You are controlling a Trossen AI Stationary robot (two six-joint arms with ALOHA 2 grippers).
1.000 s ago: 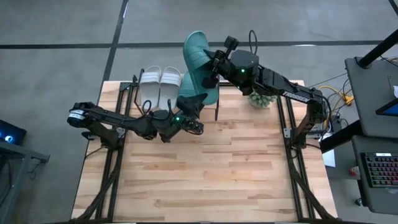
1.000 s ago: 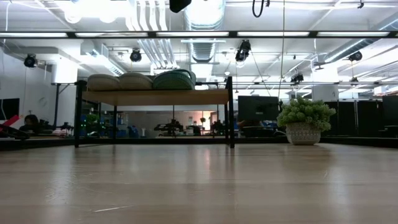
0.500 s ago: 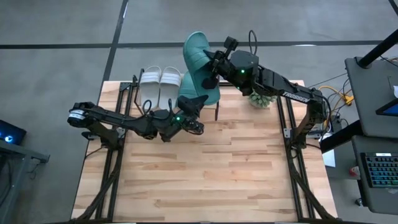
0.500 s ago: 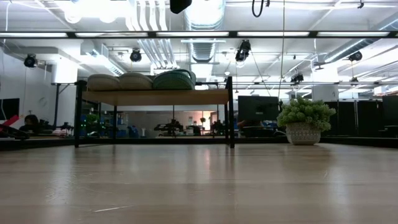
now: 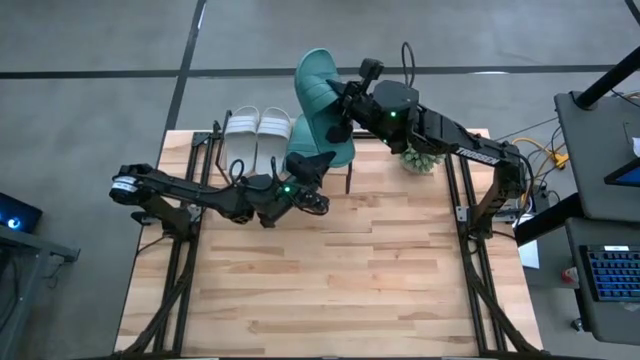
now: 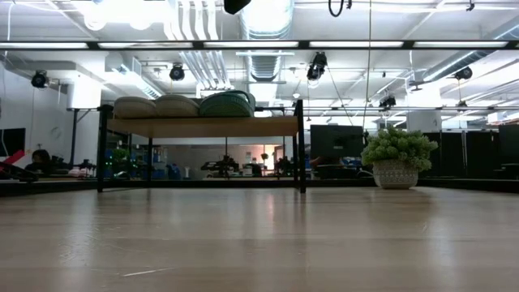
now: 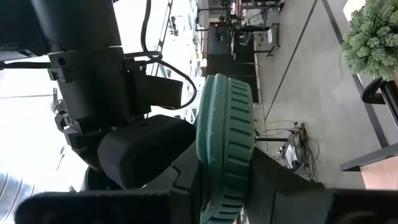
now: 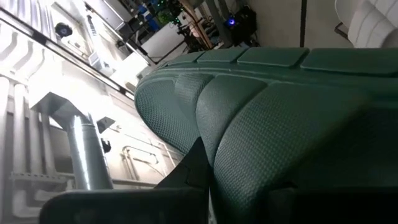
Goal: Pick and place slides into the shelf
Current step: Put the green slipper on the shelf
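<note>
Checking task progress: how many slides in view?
4. Two white slides lie side by side on the shelf. One teal slide lies beside them, mostly covered from above. A raised teal slide is in the right claw.

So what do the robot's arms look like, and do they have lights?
Both arms are black and jointed. The left arm ends in a black gripper and shows a small green light. The right arm also glows green, with white lettering and a looping black cable.
</note>
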